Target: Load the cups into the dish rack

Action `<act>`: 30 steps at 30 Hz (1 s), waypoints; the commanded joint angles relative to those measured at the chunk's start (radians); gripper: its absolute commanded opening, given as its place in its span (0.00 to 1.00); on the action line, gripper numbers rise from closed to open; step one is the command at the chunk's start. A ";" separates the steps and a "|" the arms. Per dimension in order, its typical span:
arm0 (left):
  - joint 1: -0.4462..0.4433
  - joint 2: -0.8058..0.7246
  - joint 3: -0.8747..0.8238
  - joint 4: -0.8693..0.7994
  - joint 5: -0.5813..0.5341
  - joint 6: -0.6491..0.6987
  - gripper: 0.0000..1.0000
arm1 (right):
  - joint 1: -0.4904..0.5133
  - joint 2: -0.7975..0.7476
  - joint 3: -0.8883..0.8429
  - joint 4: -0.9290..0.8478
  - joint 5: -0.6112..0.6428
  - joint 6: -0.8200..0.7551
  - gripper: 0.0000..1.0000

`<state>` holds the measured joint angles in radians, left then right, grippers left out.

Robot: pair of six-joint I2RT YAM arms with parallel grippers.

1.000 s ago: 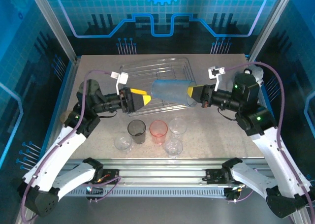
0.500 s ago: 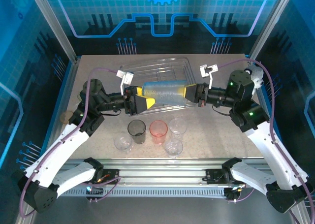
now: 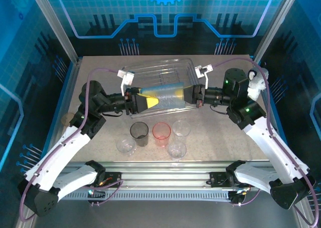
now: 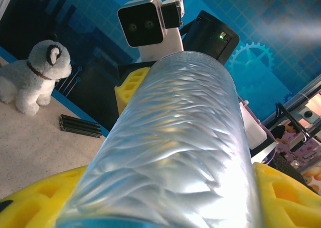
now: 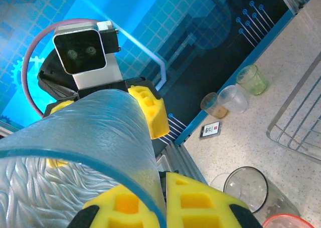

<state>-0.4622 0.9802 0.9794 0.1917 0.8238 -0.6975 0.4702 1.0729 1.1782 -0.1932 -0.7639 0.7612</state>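
Blue cup (image 3: 168,94) held on its side over the near half of the rack (image 3: 159,72), its long axis running left to right and about level. Its mouth points right, where the right gripper (image 3: 189,93) is clenched on the rim wall. Its base points left, between the left gripper's (image 3: 152,98) yellow fingers (image 4: 35,200); whether they press it cannot be told. A red cup (image 3: 161,132) stands upright on the table (image 3: 220,133), nearer the arms.

Nine cups (image 3: 140,133), one silver dish rack (image 3: 165,75), one plush dog (image 4: 35,75)
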 commanded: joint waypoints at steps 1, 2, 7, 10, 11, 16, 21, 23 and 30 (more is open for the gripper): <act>-0.027 0.008 -0.004 -0.055 -0.067 0.039 0.26 | 0.022 0.034 0.056 0.000 -0.021 -0.034 0.37; -0.027 -0.003 -0.007 -0.077 -0.095 0.051 0.24 | 0.017 0.038 0.077 -0.070 0.001 -0.079 0.52; -0.027 -0.089 0.027 -0.396 -0.507 0.140 0.12 | -0.063 0.070 0.213 -0.571 0.461 -0.327 0.70; -0.026 -0.111 0.084 -0.622 -0.772 0.159 0.07 | -0.156 0.158 0.249 -0.717 0.736 -0.395 0.69; -0.027 -0.111 0.103 -0.676 -0.820 0.166 0.07 | -0.186 0.199 0.254 -0.731 0.794 -0.418 0.69; -0.026 -0.058 0.216 -0.885 -0.980 0.171 0.04 | -0.249 0.438 0.314 -0.712 0.866 -0.487 0.66; -0.027 0.047 0.340 -1.055 -1.107 0.195 0.03 | -0.225 0.613 0.377 -0.643 0.982 -0.512 0.64; -0.026 0.097 0.394 -1.123 -1.134 0.213 0.03 | -0.223 0.675 0.402 -0.639 0.998 -0.519 0.64; -0.026 0.201 0.485 -1.236 -1.197 0.262 0.03 | -0.217 0.799 0.407 -0.613 1.002 -0.540 0.39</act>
<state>-0.4900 1.1664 1.4105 -0.9665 -0.3027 -0.4854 0.2375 1.8435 1.5646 -0.8082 0.2096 0.2359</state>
